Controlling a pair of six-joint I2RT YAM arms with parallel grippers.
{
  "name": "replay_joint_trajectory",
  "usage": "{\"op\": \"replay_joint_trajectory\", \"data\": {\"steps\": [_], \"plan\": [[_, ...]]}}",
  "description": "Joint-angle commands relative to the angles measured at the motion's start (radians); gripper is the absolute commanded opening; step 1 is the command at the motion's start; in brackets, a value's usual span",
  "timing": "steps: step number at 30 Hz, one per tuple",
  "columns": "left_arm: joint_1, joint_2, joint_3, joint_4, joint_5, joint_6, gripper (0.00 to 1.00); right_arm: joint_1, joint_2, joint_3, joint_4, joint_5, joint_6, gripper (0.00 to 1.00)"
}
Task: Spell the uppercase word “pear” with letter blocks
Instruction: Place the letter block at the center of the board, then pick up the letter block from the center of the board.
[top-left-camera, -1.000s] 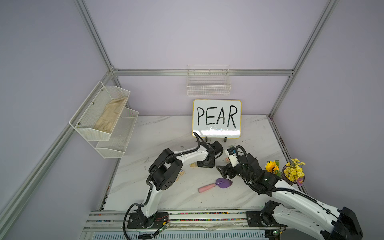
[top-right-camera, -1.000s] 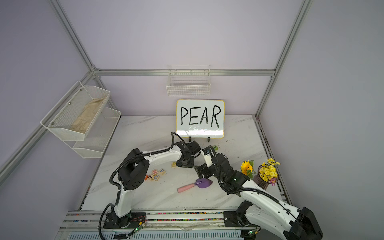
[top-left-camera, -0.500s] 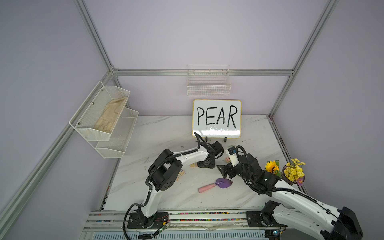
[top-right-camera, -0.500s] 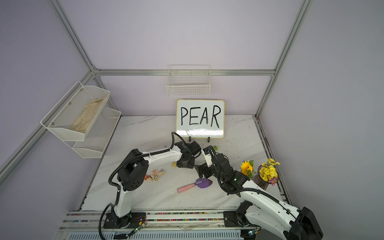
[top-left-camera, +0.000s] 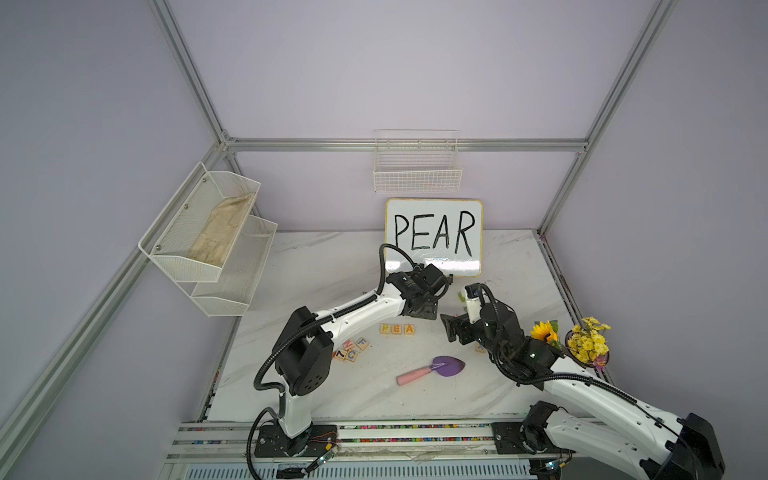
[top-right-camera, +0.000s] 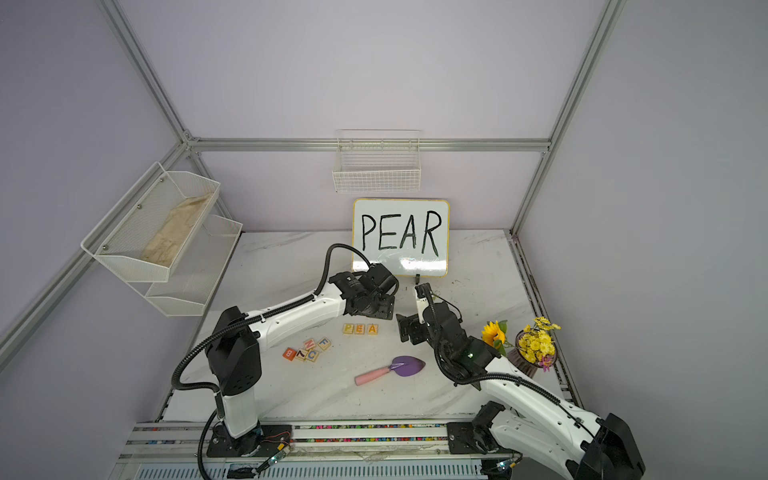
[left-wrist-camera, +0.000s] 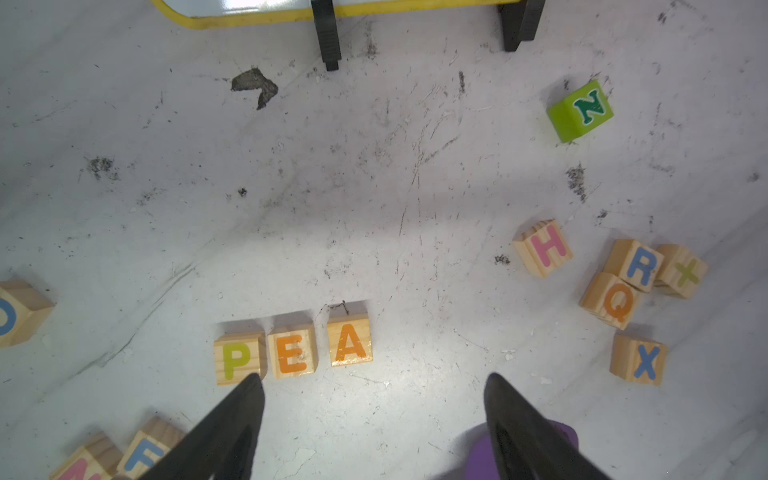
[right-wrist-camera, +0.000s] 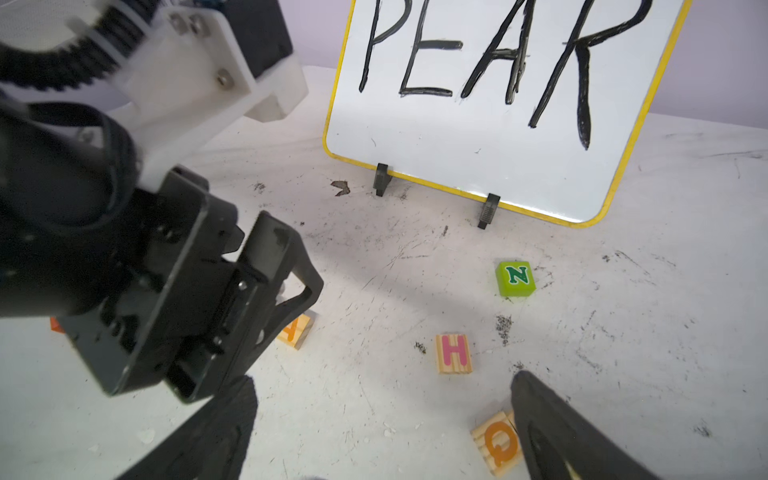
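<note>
Looking across the scuffed worktop (right-wrist-camera: 623, 332) with the right hand (right-wrist-camera: 382, 378) spread wide, gripping nothing. Facing a yellow-rimmed whiteboard (right-wrist-camera: 478, 137) lettered PEAR. Showing a green N cube (right-wrist-camera: 514, 277) before it, an H block (right-wrist-camera: 453, 353) nearer, a Q block (right-wrist-camera: 496, 444) partly behind one finger (right-wrist-camera: 561, 432), an A block (right-wrist-camera: 296, 331) half hidden behind the left arm (right-wrist-camera: 104, 232).

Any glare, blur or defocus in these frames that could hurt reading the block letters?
Both top views: glare band low on the whiteboard; PEA row tiny but readable. Left wrist: letters sharp, soft shadows on the table, only the gripper fingers defocused. Right wrist: left arm close, blurred, hiding most of the row; H block sharp.
</note>
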Motion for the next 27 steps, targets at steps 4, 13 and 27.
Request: {"op": "replay_joint_trajectory", "data": {"steps": [4,13,27], "plan": [[0.016,-0.227,-0.184,0.267,-0.106,0.117,1.0,-0.001,0.083,0.088,-0.017,0.138,0.054,0.97],[0.152,-0.342,-0.35,0.356,-0.045,0.14,1.0,-0.005,0.295,0.269,-0.173,0.321,0.217,0.97],[0.209,-0.445,-0.546,0.529,0.006,0.201,1.0,-0.134,0.625,0.43,-0.411,0.234,0.606,0.96]]}}
